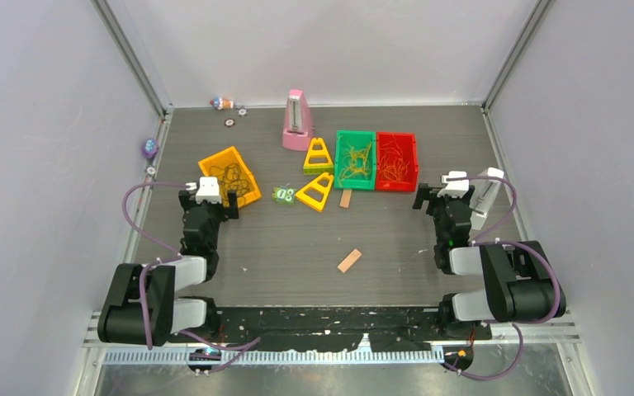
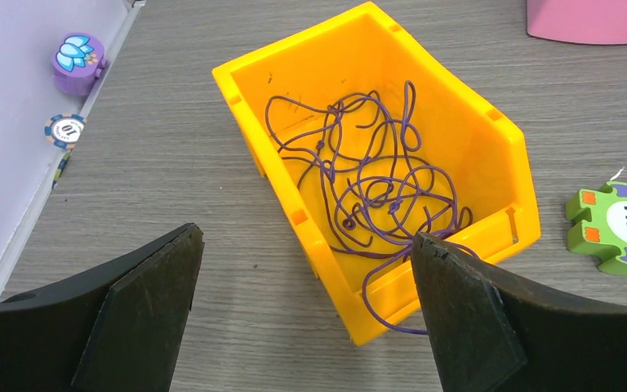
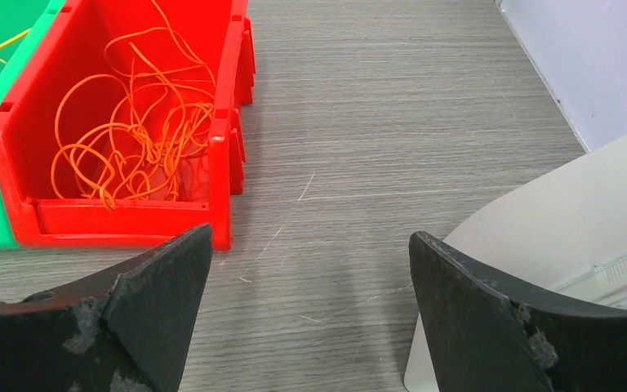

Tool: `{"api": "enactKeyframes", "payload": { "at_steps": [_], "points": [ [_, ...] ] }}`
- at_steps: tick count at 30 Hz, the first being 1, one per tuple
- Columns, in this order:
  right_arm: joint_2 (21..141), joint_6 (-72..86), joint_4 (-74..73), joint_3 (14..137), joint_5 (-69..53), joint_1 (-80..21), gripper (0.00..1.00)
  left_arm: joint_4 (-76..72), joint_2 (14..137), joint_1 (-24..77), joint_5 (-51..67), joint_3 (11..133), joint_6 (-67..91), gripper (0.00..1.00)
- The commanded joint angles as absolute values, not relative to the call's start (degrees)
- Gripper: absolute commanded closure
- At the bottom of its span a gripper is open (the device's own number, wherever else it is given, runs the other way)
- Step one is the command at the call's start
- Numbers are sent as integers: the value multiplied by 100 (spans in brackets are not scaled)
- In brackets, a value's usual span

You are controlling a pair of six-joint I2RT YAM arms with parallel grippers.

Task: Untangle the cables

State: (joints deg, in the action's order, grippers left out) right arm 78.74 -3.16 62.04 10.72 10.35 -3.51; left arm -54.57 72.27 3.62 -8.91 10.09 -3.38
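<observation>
A green bin (image 1: 355,158) sits toward the back of the table (image 1: 297,256). Thin yellow cables (image 1: 353,162) lie in a messy heap inside it. A red bin (image 3: 224,155) touches the green bin's right side, and orange cables (image 3: 131,139) lie in a loose pile in it. Well to the left of the green bin sits a yellow bin (image 2: 490,155), turned at a slant. It holds dark purple cables (image 2: 367,188), all looped over each other. One purple loop hangs over that bin's low front edge.

The left gripper (image 2: 304,245) hovers far left of the green bin, right in front of the yellow bin. Its two black fingers are wide apart and hold nothing. The right gripper (image 3: 310,238) hangs to the right of the green bin, by the red bin's near corner. Its fingers are wide apart and empty too.

A pink metronome (image 1: 298,121) stands just behind and left of the green bin.
</observation>
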Motion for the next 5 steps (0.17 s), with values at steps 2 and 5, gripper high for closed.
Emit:
{"api": "enactKeyframes", "payload": {
  "at_steps": [2, 5],
  "points": [
    [7825, -430, 6434, 1221, 951, -356, 5, -5740, 7201, 316, -835, 1186, -309, 1],
    [7824, -431, 6441, 1214, 952, -360, 5, -5746, 7189, 317, -842, 1166, -322, 0]
  ]
}}
